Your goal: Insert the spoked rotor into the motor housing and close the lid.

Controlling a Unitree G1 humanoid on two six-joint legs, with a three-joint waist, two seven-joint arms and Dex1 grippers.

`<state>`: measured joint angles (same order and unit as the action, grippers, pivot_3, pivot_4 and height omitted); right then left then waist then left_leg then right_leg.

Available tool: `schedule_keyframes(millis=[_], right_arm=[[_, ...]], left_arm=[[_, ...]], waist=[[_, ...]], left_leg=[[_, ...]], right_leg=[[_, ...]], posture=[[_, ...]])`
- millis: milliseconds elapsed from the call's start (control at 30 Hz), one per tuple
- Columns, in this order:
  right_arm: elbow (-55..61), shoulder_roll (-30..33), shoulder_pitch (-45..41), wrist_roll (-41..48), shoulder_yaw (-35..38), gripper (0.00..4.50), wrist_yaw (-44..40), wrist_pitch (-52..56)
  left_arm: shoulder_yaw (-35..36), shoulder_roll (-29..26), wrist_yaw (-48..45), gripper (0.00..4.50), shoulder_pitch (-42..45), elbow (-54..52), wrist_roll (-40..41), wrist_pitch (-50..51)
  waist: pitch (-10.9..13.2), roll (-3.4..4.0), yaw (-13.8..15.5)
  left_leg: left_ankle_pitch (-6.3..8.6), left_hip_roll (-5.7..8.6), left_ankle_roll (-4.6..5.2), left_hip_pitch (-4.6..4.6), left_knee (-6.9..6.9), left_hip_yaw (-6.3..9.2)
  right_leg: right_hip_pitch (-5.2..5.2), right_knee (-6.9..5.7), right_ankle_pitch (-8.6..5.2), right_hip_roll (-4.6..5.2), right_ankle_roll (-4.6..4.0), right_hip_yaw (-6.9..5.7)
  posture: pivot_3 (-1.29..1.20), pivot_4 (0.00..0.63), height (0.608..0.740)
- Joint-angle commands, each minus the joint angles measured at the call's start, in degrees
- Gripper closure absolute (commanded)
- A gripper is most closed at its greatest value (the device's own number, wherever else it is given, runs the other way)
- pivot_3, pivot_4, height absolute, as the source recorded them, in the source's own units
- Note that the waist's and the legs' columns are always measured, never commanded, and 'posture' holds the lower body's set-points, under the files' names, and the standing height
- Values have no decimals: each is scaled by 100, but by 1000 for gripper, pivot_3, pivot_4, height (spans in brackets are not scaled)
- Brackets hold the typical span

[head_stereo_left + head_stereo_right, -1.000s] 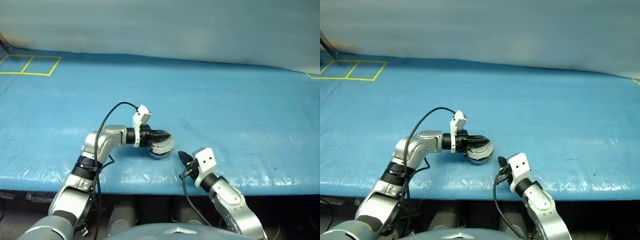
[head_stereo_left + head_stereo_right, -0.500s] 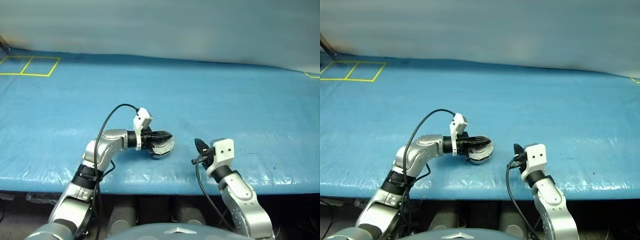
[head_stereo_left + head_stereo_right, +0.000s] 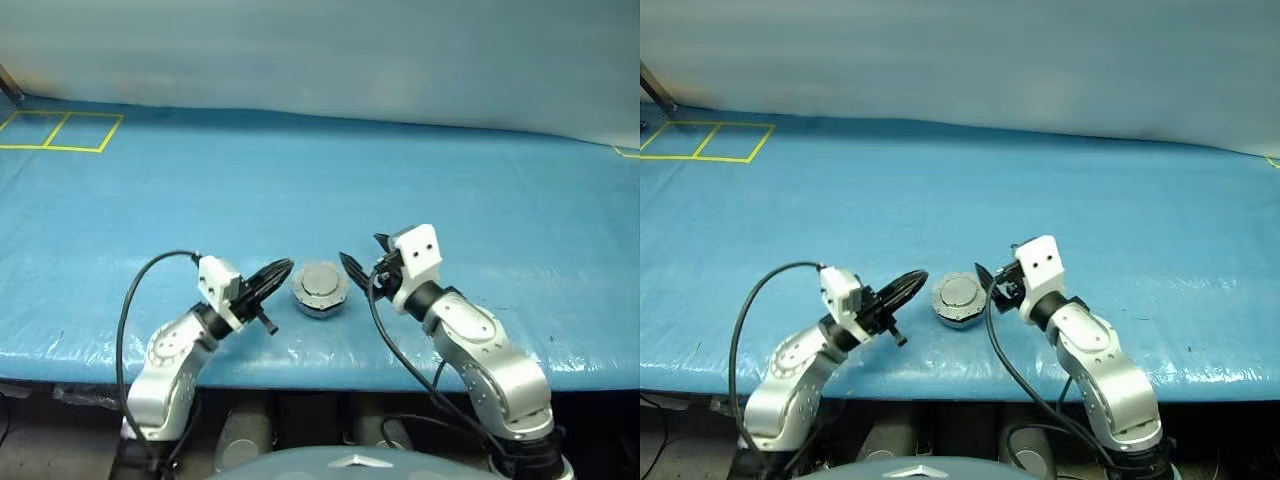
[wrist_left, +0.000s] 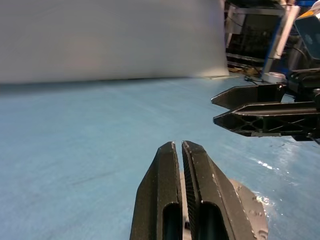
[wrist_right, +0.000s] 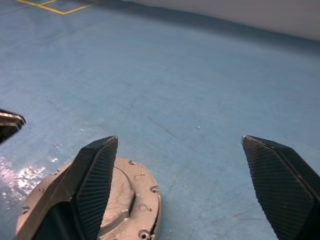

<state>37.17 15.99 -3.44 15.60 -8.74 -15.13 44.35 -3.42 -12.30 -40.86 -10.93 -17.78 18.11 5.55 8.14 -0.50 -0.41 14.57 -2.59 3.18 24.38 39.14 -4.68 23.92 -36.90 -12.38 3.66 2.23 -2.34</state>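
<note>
Left hand (image 3: 281, 268), black fingers pressed together and empty, hovers at nine o'clock of the squat round grey metal motor housing (image 3: 319, 289), just beside it. Right hand (image 3: 356, 262), fingers spread wide and holding nothing, sits at three o'clock, also close. The housing rests on the blue-covered counter (image 3: 480, 180) with its round silver-grey lid (image 3: 959, 292) lying flat on top, so the closing step looks done. No spoked rotor is on view; presumably it's inside. What's next, by my reckoning: confirm the lid is seated, maybe a light press down.
</note>
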Motion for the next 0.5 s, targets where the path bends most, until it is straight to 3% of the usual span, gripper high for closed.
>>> schedule_keyframes(millis=[33,500], right_arm=[[-67,-7,-282,41,-216,45,-110,126],[-433,37,-636,-126,-1023,45,-279,512]], left_arm=[[-256,91,189,4324,-354,-29,-414,-840],[-581,-84,551,4324,-1023,771,-1007,-1954]], waist=[[0,0,1],[0,2,-23]], left_leg=[[0,0,0,0,0,-1],[3,-3,6,30,-1,-14]], right_leg=[[21,1,0,2,0,-3],[58,-3,2,5,-5,-5]], posture=[[0,150,740],[0,150,740]])
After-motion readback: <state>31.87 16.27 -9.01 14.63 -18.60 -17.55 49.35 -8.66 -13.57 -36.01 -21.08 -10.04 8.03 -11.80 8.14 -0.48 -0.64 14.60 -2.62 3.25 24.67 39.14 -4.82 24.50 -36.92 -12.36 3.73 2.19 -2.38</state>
